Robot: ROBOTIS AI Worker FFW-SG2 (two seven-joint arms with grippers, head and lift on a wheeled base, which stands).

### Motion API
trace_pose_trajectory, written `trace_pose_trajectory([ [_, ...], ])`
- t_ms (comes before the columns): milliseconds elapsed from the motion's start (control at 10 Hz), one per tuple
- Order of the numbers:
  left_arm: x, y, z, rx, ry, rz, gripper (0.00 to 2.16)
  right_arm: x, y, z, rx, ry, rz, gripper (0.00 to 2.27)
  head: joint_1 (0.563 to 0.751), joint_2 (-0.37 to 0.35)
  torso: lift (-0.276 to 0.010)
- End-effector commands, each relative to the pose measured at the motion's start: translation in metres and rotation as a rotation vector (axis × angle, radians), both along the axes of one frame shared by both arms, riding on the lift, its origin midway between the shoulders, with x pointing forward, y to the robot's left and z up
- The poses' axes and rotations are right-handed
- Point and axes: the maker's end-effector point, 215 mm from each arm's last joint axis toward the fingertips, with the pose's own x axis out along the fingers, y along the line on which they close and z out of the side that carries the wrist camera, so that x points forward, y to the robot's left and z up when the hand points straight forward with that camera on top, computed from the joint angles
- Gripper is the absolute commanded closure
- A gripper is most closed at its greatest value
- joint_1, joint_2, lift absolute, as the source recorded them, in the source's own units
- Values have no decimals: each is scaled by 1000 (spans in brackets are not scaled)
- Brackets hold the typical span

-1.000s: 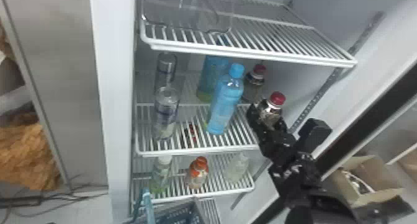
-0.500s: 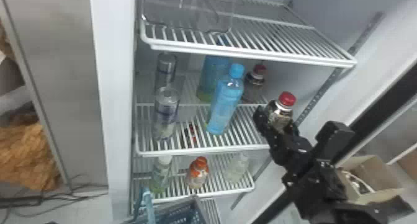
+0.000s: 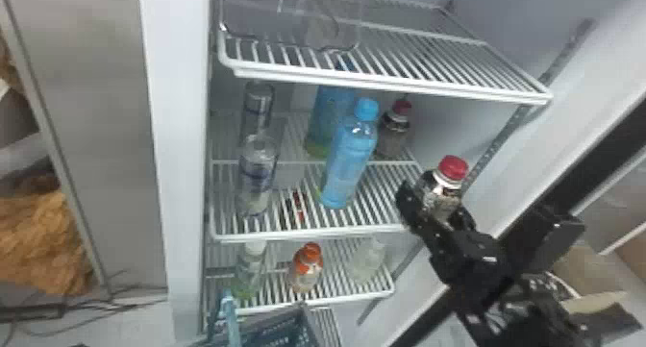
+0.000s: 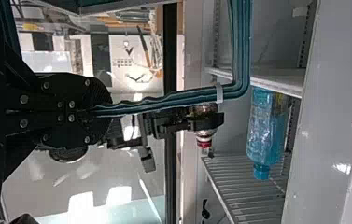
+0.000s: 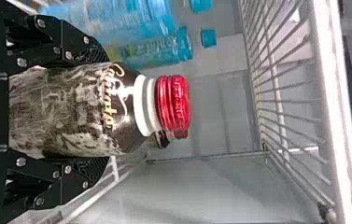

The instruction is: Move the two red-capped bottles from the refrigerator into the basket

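Right hand [image 3: 436, 207], part open, grips a red-capped bottle [image 3: 443, 187]; blue bottle [image 3: 350, 163] to its left. Left hand [image 4: 104, 110] pinches basket handle [image 4: 197, 92].

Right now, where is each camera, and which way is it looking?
Head: looks forward and down into the fridge; my right arm shows.
Left wrist: faces the fridge past its jaws, shut on the basket handle; right arm too.
Right wrist: faces inside, past jaws closed around a red-capped bottle.
All three show that bottle.
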Motion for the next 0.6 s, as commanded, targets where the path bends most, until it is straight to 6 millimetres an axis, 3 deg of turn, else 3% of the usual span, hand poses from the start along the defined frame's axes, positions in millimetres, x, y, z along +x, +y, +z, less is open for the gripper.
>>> trace_pose_trajectory([
  [0, 2, 0, 0, 3, -4, 0, 1200, -23, 13, 6, 2, 40, 34, 1282, 695, -350, 0],
  [500, 3, 1, 0, 8, -6, 1, 1200, -87, -4, 6, -89, 196, 31, 1282, 695, -350, 0],
])
